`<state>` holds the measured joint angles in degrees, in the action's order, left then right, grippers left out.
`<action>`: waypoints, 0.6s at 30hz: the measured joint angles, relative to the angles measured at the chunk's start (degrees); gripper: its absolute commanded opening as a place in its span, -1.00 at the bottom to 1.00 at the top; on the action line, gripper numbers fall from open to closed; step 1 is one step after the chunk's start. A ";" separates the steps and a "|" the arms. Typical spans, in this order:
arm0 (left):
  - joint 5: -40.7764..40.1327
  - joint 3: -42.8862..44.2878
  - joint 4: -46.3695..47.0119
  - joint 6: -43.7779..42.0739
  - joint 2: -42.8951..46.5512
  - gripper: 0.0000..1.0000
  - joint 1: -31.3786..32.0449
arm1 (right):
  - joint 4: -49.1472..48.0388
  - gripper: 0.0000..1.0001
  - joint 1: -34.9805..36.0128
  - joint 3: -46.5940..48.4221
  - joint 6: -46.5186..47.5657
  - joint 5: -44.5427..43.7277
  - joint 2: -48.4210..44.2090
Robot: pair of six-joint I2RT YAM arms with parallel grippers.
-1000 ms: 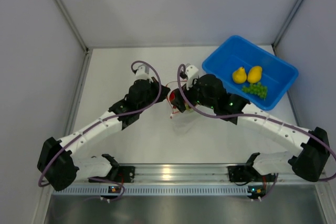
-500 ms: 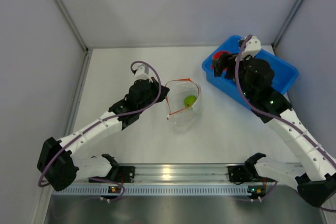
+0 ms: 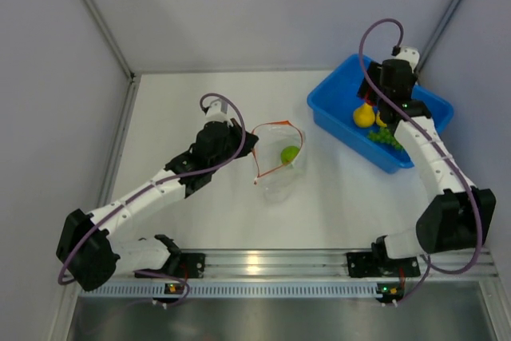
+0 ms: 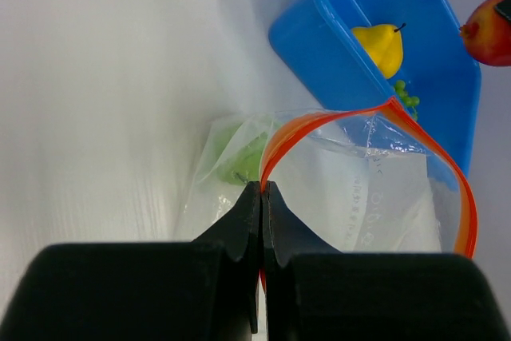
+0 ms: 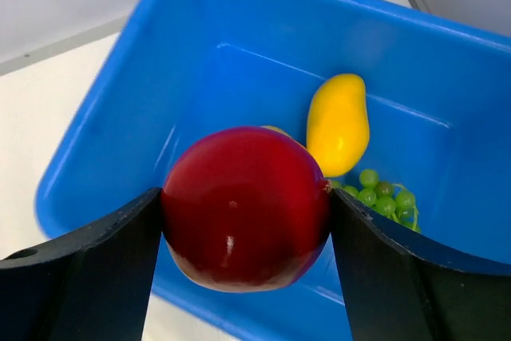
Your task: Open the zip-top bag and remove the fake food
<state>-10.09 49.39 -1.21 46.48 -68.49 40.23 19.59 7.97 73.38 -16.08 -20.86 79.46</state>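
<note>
The clear zip-top bag [image 3: 281,165] lies open mid-table, its orange-red zip strip [image 4: 351,117] arched wide. A green round fruit [image 3: 289,152] sits inside it. My left gripper [image 4: 263,188] is shut on the bag's zip strip at its left side; it also shows in the top view [image 3: 249,143]. My right gripper [image 5: 247,205] is shut on the red apple [image 5: 246,207] and holds it above the blue bin [image 3: 343,101]; the apple is partly hidden in the top view. In the bin lie a yellow pear [image 5: 338,124], a second yellow piece [image 3: 363,115] and green grapes [image 5: 382,191].
The blue bin stands at the back right, close to the right wall. Grey walls close the table at the back and both sides. A metal rail [image 3: 263,265] with the arm bases runs along the near edge.
My right gripper has lifted the red apple out of the bag and carried it right to above the blue bin. The left gripper has stayed shut on the bag.
</note>
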 measured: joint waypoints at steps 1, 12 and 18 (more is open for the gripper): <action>0.22 0.00 -0.28 -0.02 0.00 -1.00 -0.02 | -0.02 -0.32 -1.09 0.57 -0.44 0.81 1.88; 1.90 0.33 -1.95 -1.27 0.24 -1.00 -0.02 | 1.66 0.88 -4.39 7.48 -1.40 4.31 16.44; 3.02 1.29 -2.45 -1.68 0.24 -1.00 -0.02 | 3.08 0.99 -4.39 9.18 -1.07 9.53 15.41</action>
<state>-7.07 50.68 -3.66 44.80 -68.25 40.21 22.68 3.57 82.56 -17.15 -11.33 94.87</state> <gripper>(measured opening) 0.019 0.993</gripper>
